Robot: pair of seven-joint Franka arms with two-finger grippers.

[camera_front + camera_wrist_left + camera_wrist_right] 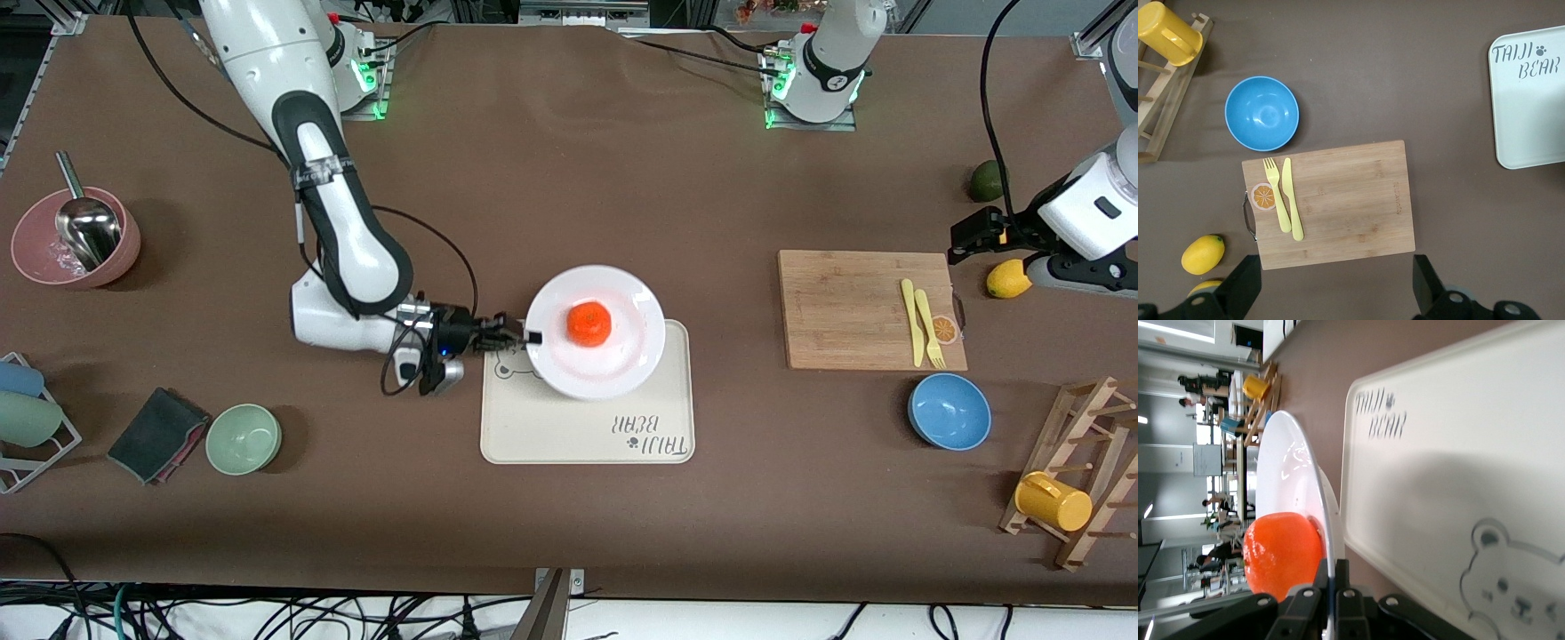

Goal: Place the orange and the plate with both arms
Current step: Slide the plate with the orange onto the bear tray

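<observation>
Right gripper (524, 336) pinching plate (622, 356) rim at plate's 9 o'clock, fingers pressed together on edge. Plate held above tray (569, 436), over tray's 12 o'clock end; wrist view shows gap between plate (1288, 480) and tray (1458, 453). Orange (589, 323) sits at plate centre. Left gripper (978, 233) waits spread wide, holding nothing, over table near lemon (1008, 279), at cutting board's (853, 311) 3 o'clock.
</observation>
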